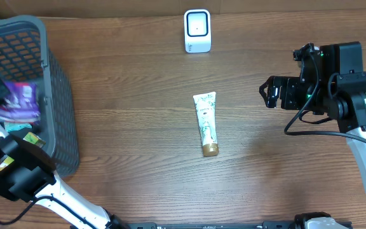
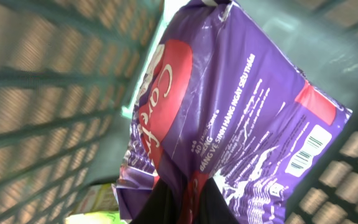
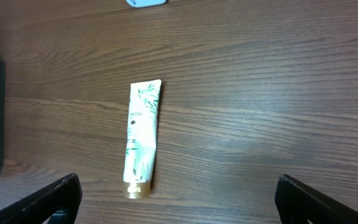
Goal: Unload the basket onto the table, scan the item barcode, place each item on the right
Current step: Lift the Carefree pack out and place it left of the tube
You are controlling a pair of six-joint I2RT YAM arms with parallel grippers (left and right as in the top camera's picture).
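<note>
basket point(image 1: 62, 127): grey mesh, far left of table; holds the purple packet point(image 2: 229, 112) and other goods.
left gripper point(image 2: 179, 202): inside basket, jaws pinching the packet's lower edge.
barcode point(image 2: 306, 152): white patch near packet corner. Lift straight up clear of the wall, then turn this patch toward the scanner point(image 1: 197, 30).
tube point(image 1: 206, 122): flat mid-table; pass above it.
right gripper point(image 1: 267, 93): jaws spread, empty.
</note>
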